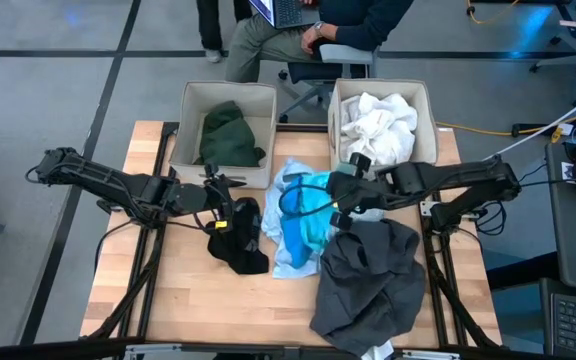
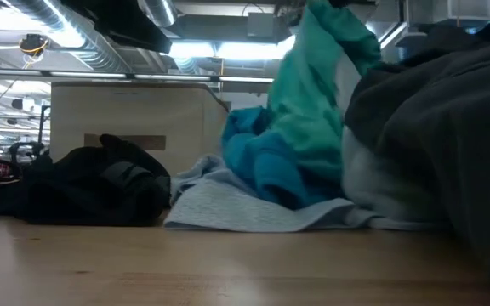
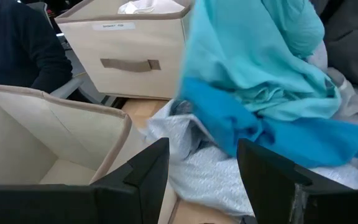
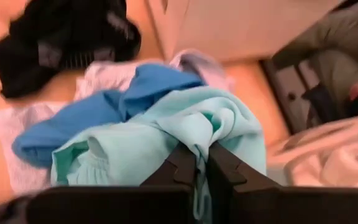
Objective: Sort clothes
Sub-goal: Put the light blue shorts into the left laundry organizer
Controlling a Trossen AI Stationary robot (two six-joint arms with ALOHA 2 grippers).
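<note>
Grabbed the turquoise garment [image 4: 166,134] mid-worktop.
My right gripper [image 4: 202,163] had its fingers clamped on it; left gripper [image 3: 204,171] hung nearby, fingers apart, beside the black garment [image 1: 240,240].

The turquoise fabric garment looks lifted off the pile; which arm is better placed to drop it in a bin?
The right. Its pincer is shut on the turquoise fabric garment, lifting it. The left pincer is open and empty by the small black fabric garment.
</note>
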